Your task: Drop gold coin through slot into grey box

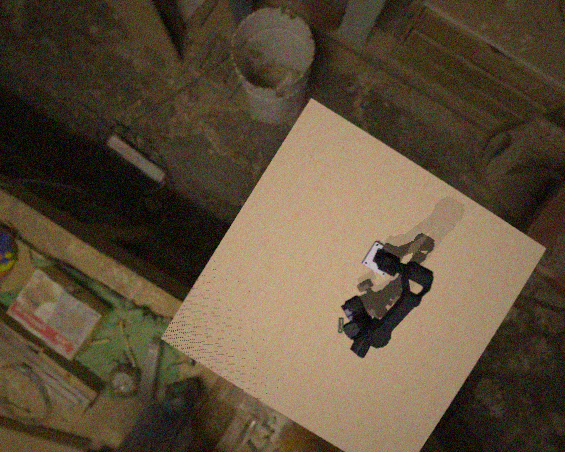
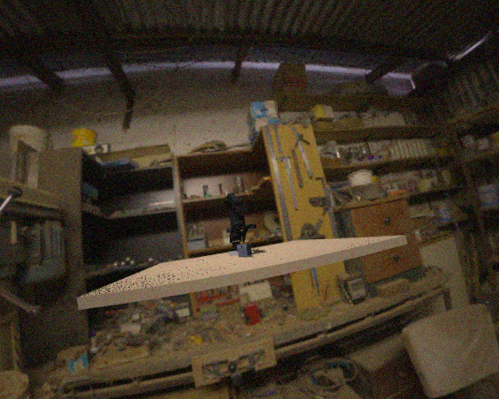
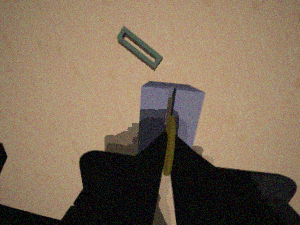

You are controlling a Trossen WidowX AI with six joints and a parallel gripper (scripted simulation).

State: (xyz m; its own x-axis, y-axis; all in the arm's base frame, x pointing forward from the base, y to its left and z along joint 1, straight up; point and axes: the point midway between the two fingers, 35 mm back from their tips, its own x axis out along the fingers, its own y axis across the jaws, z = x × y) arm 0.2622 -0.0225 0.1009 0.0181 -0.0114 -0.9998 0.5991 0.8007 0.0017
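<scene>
Wrist view: tool [image 3: 169,171] clamped on edge-on coin [image 3: 170,141] above box [image 3: 175,106] slot.

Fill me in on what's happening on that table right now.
The arm's gripper is shut on the gold coin, holding it edge-on over the grey box. In the wrist view the coin lines up with the narrow slot in the lid, but it has not gone in yet. The green holder lies beyond the box with nothing in it, so the pick-up is done and the drop is what remains.
</scene>
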